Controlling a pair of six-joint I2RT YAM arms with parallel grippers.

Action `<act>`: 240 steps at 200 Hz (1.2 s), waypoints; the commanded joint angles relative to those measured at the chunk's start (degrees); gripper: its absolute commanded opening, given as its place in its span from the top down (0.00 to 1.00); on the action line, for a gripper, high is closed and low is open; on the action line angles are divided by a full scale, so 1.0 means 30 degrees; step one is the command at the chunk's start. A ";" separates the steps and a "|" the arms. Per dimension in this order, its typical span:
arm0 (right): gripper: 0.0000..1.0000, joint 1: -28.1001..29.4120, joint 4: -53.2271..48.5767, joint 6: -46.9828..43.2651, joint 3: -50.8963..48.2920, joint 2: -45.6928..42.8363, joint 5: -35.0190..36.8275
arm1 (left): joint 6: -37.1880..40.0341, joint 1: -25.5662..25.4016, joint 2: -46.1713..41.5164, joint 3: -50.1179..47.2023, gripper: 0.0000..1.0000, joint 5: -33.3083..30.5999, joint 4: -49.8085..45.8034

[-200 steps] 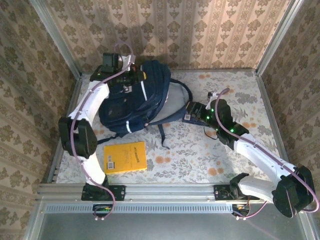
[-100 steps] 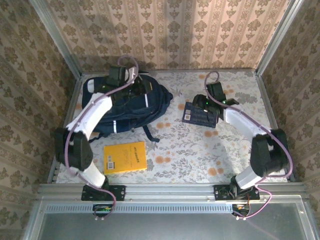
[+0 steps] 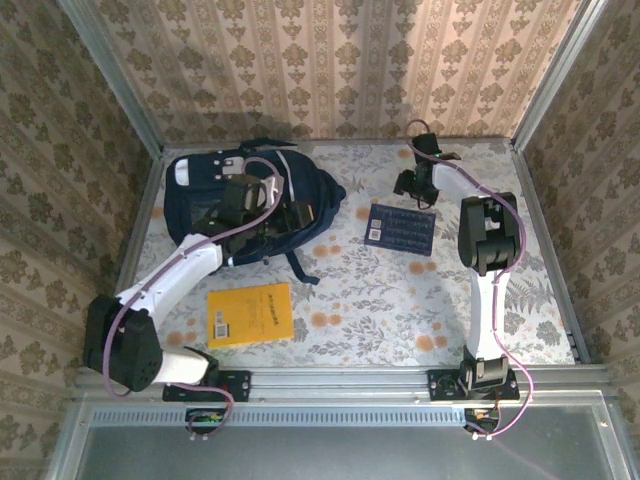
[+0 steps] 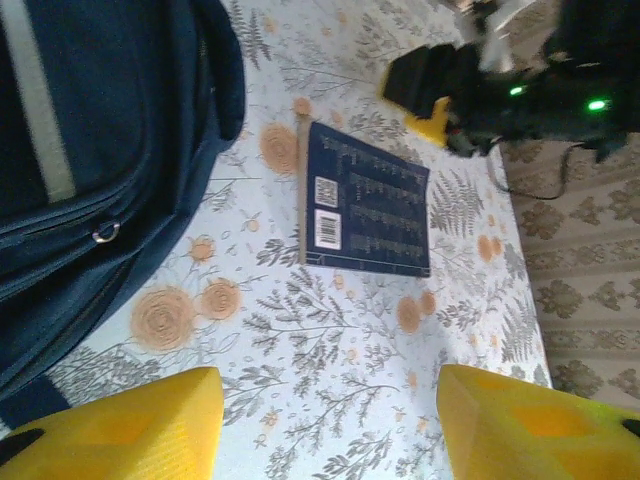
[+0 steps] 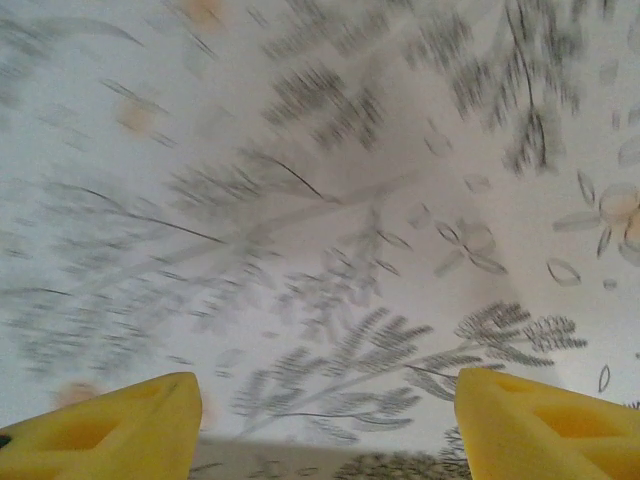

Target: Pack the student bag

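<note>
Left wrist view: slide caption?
Open left gripper above floral table, navy book ahead, student bag at left.

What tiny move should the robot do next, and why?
Probably move the right gripper over the blue book and lower it. Its fingers are open and empty, and the book lies flat on the table close by, outside the bag.

navy white-striped student bag (image 3: 195, 215), yellow book (image 3: 250, 315), navy book (image 3: 400, 228), floral tablecloth (image 3: 380, 310)
</note>
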 commanded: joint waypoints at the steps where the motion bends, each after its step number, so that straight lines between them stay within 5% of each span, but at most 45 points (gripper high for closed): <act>1: 0.30 -0.0074 -0.1245 -0.0394 -0.0552 -0.0162 -0.1204 | -0.0474 -0.0038 -0.0052 0.0418 0.39 0.0724 0.1147; 81: 0.30 0.0570 0.1456 0.0435 -0.8032 -0.4551 -0.3309 | -0.0278 -0.0148 0.0448 0.0762 0.38 0.0178 0.0371; 176: 0.32 0.5825 0.7331 0.5106 -1.8921 -1.3027 -0.3239 | -0.1296 -0.3944 0.5453 0.2162 0.35 -0.1651 -0.1839; 208: 0.31 0.6510 0.8945 0.4987 -2.1206 -1.4935 -0.5955 | -0.0948 -0.4198 0.5442 0.1303 0.34 -0.2110 -0.1967; 240: 0.33 0.6368 0.8882 0.3965 -2.1391 -1.4602 -0.6212 | -0.0495 -0.4771 0.6530 0.0991 0.34 -0.1604 -0.1878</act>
